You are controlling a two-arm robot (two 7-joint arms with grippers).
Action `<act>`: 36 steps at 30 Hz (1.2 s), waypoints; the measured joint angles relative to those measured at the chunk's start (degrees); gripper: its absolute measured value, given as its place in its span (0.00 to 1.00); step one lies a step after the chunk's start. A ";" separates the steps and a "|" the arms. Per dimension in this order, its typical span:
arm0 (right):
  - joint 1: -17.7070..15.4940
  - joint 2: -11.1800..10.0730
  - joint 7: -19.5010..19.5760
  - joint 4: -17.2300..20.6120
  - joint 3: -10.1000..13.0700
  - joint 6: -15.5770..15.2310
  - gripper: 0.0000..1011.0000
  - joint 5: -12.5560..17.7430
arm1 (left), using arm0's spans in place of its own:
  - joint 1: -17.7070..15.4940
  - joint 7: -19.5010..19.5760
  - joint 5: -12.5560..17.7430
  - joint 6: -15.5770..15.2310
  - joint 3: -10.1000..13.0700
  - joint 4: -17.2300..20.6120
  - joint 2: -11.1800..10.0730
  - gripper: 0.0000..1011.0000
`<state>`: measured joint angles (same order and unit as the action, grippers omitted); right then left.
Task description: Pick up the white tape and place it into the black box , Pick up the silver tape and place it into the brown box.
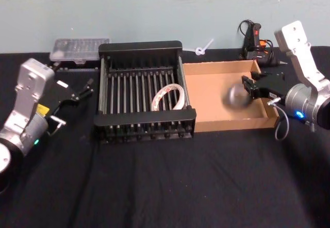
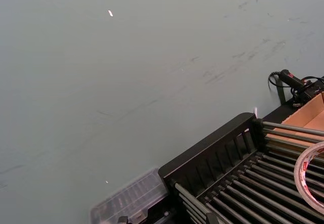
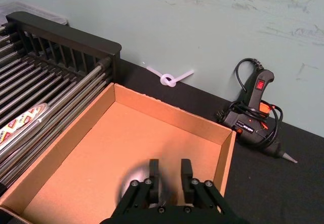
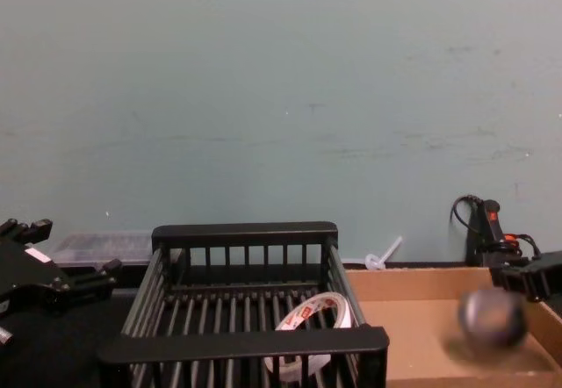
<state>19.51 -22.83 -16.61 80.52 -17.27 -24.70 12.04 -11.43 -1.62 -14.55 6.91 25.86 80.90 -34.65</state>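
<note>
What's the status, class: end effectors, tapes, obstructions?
Left end effector open beside black box. Right end effector open over brown box. White tape boxed; silver tape blurred, dropping in.

The black box (image 1: 144, 117) is the reference landmark. The white tape (image 1: 167, 97) lies inside it, toward its right wall. The brown box (image 1: 206, 120) sits directly against its right side, with the silver tape (image 1: 235, 97) in the right half and the right gripper (image 1: 249, 85) just right of the roll. A glue gun (image 1: 253, 41) lies behind the brown box. A clear case (image 1: 80, 49) lies behind the black box's left corner. The left gripper (image 1: 82, 91) is left of the black box.
</note>
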 joint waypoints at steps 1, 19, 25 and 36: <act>0.00 0.00 0.00 0.00 0.00 0.00 0.26 0.00 | 0.00 0.00 0.00 0.00 0.00 0.00 0.00 0.99; 0.00 0.00 0.00 0.00 0.00 0.00 0.81 0.00 | 0.00 0.00 0.00 0.00 0.00 0.00 0.00 0.99; 0.00 0.00 0.00 0.00 0.00 -0.01 0.97 0.00 | 0.00 0.00 0.00 0.00 0.00 0.00 0.00 0.99; 0.00 0.00 0.00 0.00 0.00 -0.01 0.99 0.00 | 0.00 0.00 0.00 0.00 0.00 0.00 0.00 0.99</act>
<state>19.51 -22.82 -16.60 80.53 -17.27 -24.71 12.04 -11.43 -1.62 -14.55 6.91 25.86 80.90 -34.64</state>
